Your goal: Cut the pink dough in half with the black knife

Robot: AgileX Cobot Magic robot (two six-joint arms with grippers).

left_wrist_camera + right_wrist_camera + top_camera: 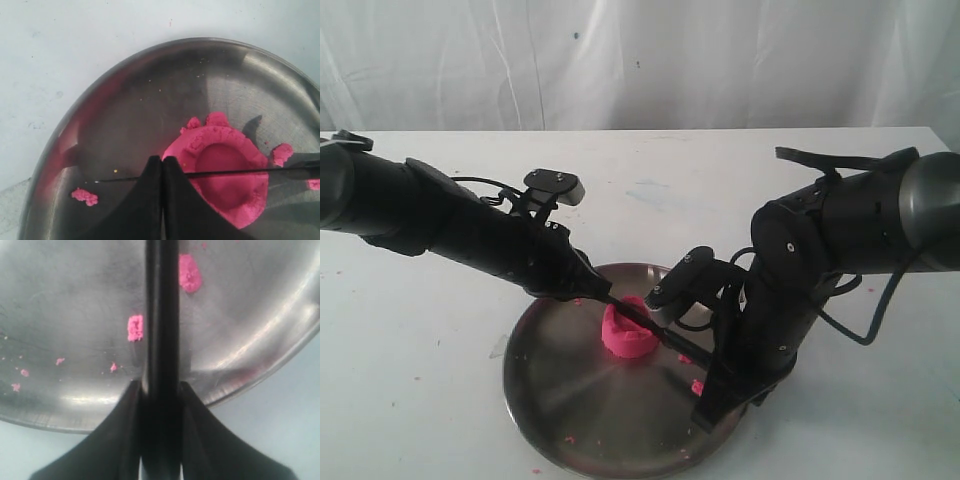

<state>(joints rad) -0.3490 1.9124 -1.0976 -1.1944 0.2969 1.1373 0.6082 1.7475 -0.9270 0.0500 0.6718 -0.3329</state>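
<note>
The right gripper (161,390) has its two black fingers closed tight on the straight handle of the black knife (161,315). The handle fills the gap between them and runs out ahead over the plate. The left gripper (161,162) has its fingers pressed together with no gap showing. They pinch the thin blade, which appears edge-on as a fine dark line passing through the fingertips. The knife is thus held at both ends, by the handle on the right and by the blade on the left.

Between the two grippers the blade lies across the top of the pink dough (225,195), over its dented middle. How deep it sits in the dough cannot be told. The dough is one round lump, in a single piece, with a raised ragged rim and a shallow hollow.

It rests on a round steel plate (570,400), a little toward the far side of the plate's middle in the exterior view. Small pink crumbs (135,328) lie scattered on the plate near the handle, and another bit lies near the left fingers.

The plate stands on a white table (420,380). The two black arms reach in from either side, the right one bending steeply down. A white cloth (640,60) hangs behind.
</note>
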